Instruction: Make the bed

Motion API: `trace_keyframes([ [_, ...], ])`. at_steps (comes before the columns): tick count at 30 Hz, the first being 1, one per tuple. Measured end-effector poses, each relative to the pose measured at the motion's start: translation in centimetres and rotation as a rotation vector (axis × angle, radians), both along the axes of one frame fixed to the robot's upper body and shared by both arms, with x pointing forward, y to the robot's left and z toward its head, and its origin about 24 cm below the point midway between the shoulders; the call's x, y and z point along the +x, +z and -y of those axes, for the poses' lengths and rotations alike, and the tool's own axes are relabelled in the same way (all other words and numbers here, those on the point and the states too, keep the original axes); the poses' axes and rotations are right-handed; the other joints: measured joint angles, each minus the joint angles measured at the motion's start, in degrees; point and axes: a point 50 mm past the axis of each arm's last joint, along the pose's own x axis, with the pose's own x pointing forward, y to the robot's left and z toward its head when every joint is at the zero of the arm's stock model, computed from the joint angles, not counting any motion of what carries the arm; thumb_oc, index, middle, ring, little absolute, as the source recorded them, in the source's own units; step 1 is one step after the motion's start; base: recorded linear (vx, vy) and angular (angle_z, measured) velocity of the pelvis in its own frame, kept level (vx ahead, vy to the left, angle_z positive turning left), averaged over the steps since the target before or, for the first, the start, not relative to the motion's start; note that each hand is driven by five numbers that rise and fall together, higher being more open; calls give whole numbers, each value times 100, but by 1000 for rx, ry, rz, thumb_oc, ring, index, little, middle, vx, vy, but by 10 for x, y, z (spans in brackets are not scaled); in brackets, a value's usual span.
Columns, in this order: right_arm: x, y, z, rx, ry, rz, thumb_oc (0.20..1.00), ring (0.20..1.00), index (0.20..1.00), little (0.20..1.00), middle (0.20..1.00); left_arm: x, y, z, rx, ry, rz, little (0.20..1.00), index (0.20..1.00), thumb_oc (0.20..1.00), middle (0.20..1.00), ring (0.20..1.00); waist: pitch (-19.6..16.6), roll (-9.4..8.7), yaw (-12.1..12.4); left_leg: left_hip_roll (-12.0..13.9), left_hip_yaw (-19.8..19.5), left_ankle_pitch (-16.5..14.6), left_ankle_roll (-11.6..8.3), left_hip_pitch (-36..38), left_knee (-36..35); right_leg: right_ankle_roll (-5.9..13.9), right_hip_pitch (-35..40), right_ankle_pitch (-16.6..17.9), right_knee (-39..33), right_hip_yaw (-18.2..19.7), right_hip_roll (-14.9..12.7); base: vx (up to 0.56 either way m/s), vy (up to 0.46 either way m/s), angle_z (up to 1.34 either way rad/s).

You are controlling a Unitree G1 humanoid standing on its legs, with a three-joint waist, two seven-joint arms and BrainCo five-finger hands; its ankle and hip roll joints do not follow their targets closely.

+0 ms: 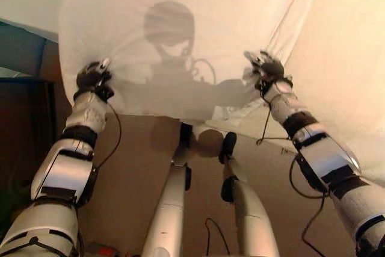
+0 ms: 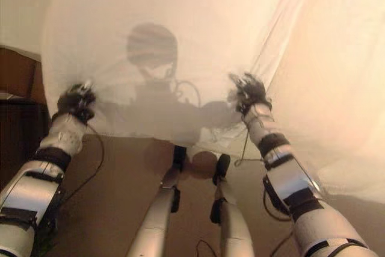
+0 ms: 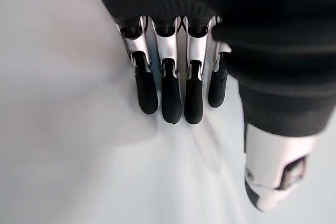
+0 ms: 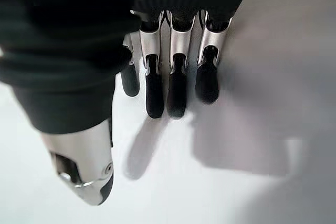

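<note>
Along its near edge, your left robot hand [image 1: 93, 77] and right robot hand [image 1: 264, 67] are each open against the lifted white sheet [image 1: 180, 22]; spreading and smoothing remain, you may judge

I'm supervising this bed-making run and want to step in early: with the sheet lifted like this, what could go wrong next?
1. The white sheet hangs spread out against the open left hand and the open right hand; the lack of a grip could let one edge slip and drop.
2. The raised sheet screens what lies ahead, so it may be laid down crooked.
3. Its lower edge hangs just above the brown floor and could drag there.
</note>
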Motion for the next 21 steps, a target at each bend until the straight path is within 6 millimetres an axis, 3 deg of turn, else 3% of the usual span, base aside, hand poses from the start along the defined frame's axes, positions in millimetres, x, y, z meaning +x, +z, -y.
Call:
trace_keyframes([
  [1,-8,-17,6,18,-15,-40,1000,1000,1000,1000,1000,-8,-7,-8,-15,25,-11,1000,1000,1000,1000,1000,13,19,-2,-11,5,-9,-7,96,-34,10,41,-66,85,7,-22,-43,-64,9],
  [3,-42,-82,28,3,-70,-298,1000,1000,1000,1000,1000,-27,-35,-21,-50,88,-94,1000,1000,1000,1000,1000,109,169,41,-40,-3,14,18,430,-155,-13,262,-149,199,-5,-55,-99,-61,6],
  [5,-105,-154,54,39,-176,-580,1000,1000,1000,1000,1000,-50,-60,-32,-87,141,-140,1000,1000,1000,1000,1000,253,418,169,-40,-18,29,36,640,-242,-25,414,-221,282,-42,-66,5,-116,3],
  [6,-116,-164,57,43,-188,-626,1000,1000,1000,1000,1000,-53,-64,-33,-99,151,-145,1000,1000,1000,1000,1000,284,474,168,-44,-33,40,52,681,-267,-29,434,-236,309,-53,-78,-4,-116,6],
  [9,-182,-208,71,96,-292,-815,1000,1000,1000,1000,1000,-80,-100,-33,-144,185,-228,1000,1000,1000,1000,1000,417,576,107,-41,-66,173,42,1028,-504,-31,656,-287,362,-115,-88,-72,-62,4],
  [13,-222,-223,87,124,-418,-905,1000,1000,1000,1000,1000,-83,-126,-4,-224,140,-240,1000,1000,1000,1000,1000,434,579,-59,-6,-218,286,-25,1486,-764,-61,1012,-405,439,-239,-79,-49,-63,16],
  [18,-212,-215,92,164,-515,-815,1000,1000,1000,1000,1000,-99,-150,25,-316,137,-219,1000,1000,1000,1000,1000,464,583,-177,-10,-152,295,-79,1824,-717,-141,1105,-659,989,-199,-172,-97,-16,0],
  [21,-200,-206,94,106,-488,-739,1000,1000,1000,1000,1000,-117,-168,34,-245,114,-305,1000,1000,1000,1000,1000,512,591,-200,22,-59,291,-100,2286,-697,-201,1426,-782,1202,-139,-179,-90,-45,-10],
])
